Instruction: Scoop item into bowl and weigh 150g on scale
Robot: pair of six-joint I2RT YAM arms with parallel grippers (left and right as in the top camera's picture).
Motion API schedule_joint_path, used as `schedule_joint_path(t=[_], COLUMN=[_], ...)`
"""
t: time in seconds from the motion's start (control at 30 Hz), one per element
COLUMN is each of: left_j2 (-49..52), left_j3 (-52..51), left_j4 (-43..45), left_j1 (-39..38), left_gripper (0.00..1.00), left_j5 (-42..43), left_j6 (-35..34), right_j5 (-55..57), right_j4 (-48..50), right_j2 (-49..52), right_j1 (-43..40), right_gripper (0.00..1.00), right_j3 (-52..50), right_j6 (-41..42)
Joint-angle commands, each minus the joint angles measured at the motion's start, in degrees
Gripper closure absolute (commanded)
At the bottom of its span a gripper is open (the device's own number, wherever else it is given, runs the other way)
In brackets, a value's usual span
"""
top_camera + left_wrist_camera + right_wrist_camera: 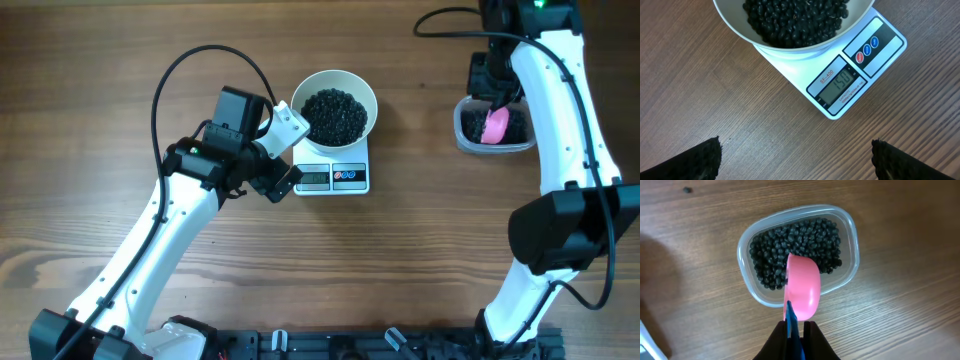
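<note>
The scale [800, 75] seems on target, yet the wide left claw [795, 150] could jog the bowl [730, 17]. The right claw [799, 330], gripping the scoop [803, 292], would overshoot by adding beads [805, 235]

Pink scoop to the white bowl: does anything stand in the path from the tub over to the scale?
Nothing visible does. From overhead, only bare table lies between the tub and the bowl on the scale. The open left gripper sits on the bowl's other side, away from that path.
</note>
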Motion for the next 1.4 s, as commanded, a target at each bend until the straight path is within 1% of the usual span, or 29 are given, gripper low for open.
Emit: schedule_joint_path(t=[0.0, 0.1, 0.23, 0.43, 0.47, 0.5, 0.53, 0.63, 0.7, 0.73, 0.8, 0.83, 0.87, 0.9, 0.93, 0.97, 1.17, 1.37], left_j2=[-0.48, -0.48, -0.48, -0.48, -0.48, -0.48, -0.48, -0.48, -0.48, -0.48, -0.48, -0.48, -0.48, -0.48, -0.48, -0.48, -0.48, -0.48], left_j3=[-0.2, -0.2, -0.2, -0.2, -0.2, -0.2, -0.22, -0.2, -0.22, -0.2, -0.2, -0.2, -0.2, -0.2, -0.2, -0.2, -0.2, -0.22], left_j4=[-0.04, -0.04, -0.04, -0.04, -0.04, -0.04, -0.04, -0.04, -0.04, -0.04, -0.04, -0.04, -0.04, -0.04, -0.04, -0.04, -0.04, -0.04], left_j1=[0.22, 0.22, 0.22, 0.22, 0.22, 0.22, 0.22, 0.22, 0.22, 0.22, 0.22, 0.22, 0.22, 0.22, 0.22, 0.22, 0.22, 0.22], left_gripper=[0.0, 0.0, 0.0, 0.0, 0.0, 0.0, 0.0, 0.0, 0.0, 0.0, 0.0, 0.0, 0.0, 0.0, 0.0, 0.0, 0.0, 0.0], left_j5=[0.9, 0.9, 0.9, 0.9, 0.9, 0.9, 0.9, 0.9, 0.9, 0.9, 0.9, 0.9, 0.9, 0.9, 0.9, 0.9, 0.9, 0.9], left_j6=[1.11, 1.11, 1.11, 1.11, 1.11, 1.11, 1.11, 1.11, 1.11, 1.11, 1.11, 1.11, 1.11, 1.11, 1.11, 1.11, 1.11, 1.11], right_j5=[-6.69, -14.4, -21.7, -22.91, -22.38, -22.43, -22.43, -22.45, -22.45, -22.4, -22.4, -22.38, -22.43, -22.43, -23.02, -23.32, -25.49, -31.08], right_j4=[0.11, 1.6, 4.37, 5.86, 6.23, 6.86, 6.93, 5.9, 4.09, 2.03, -1.14, -3.3, -4.87, -6.62, -6.62, -6.62, -6.6, -1.11], right_j2=[-0.04, -0.04, -0.02, -0.02, -0.02, -0.02, -0.02, -0.02, -0.04, -0.04, -0.04, -0.09, -0.17, -0.39, -0.66, -1.01, -5.92, -15.96], right_j1=[-4.09, -8.22, -12.72, -14.19, -14.16, -14.19, -14.16, -14.19, -14.21, -14.34, -14.56, -14.67, -14.78, -14.78, -14.78, -14.78, -14.75, -14.75], right_gripper=[0.96, 0.96, 0.96, 0.95, 0.91, 0.84, 0.75, 0.56, 0.38, 0.32, 0.23, 0.19, 0.18, 0.13, 0.02, 0.0, 0.0, 0.0], right_j3=[0.9, 0.85, 0.57, -3.91, -5.11, -6.1, -6.6, -7.37, -7.37, -7.37, -7.37, -7.37, -7.37, -7.37, -7.37, -7.37, -7.34, -7.34], right_j6=[6.86, 8.7, 12.63, 19.8, 21.27, 21.31, 21.55, 22.77, 22.84, 23.96, 24.68, 25.81, 26.1, 26.18, 25.68, 25.81, 25.92, 21.05])
